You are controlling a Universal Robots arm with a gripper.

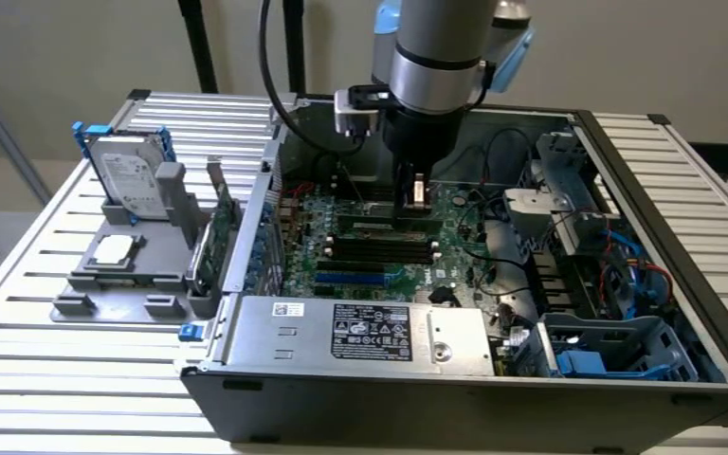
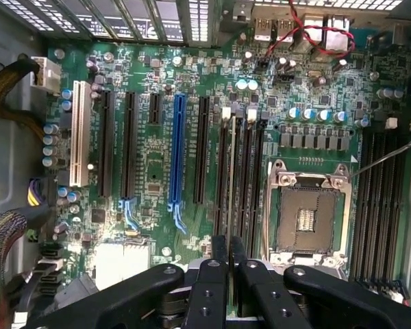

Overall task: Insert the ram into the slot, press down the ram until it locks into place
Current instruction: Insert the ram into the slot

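The ram (image 2: 231,171) is seen edge-on as a thin pale line held above a group of parallel black sockets (image 2: 246,171) beside the CPU socket. My gripper (image 2: 229,264) is shut on the ram's near end, one black finger (image 2: 218,257) on each side of it. In the exterior view the gripper (image 1: 412,201) reaches straight down into the open computer case, its tip above the board where it holds the ram (image 1: 377,226) in the air, with black sockets (image 1: 377,251) in front of it.
The bright blue slot (image 2: 177,157) and black expansion slots lie beside the sockets. The CPU socket (image 2: 308,212) is open. Cable bundles (image 2: 7,89) crowd one side. The power supply (image 1: 352,332) and drive cage (image 1: 617,351) line the case. A hard drive (image 1: 130,175) stands outside on a grey holder.
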